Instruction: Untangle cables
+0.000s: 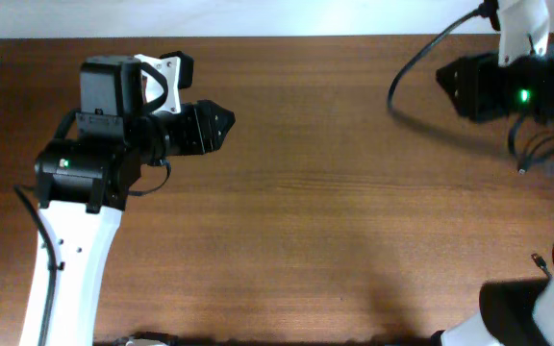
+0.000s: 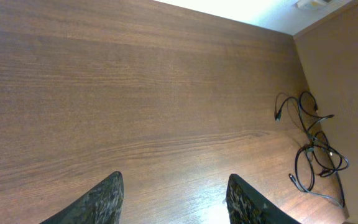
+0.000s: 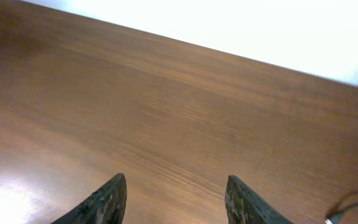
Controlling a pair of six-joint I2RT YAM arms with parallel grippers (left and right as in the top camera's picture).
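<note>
At the left of the bench (image 1: pixel 335 211), the left claw (image 2: pixel 176 202) hung over bare wood with its two fingers spread wide and nothing between them. From its wrist view the cables (image 2: pixel 316 148) lay well apart from it, near the bench's far right edge, as thin black cords in loose overlapping loops with small plug ends sticking out. Further right, the right claw (image 3: pixel 174 202) hovered over the wood, just as wide open and also empty. One cord end (image 3: pixel 347 210) showed at the lower right corner of its view. From overhead, a few of the thin cords (image 1: pixel 525 154) trailed out beside the right arm at the bench's right end.
</note>
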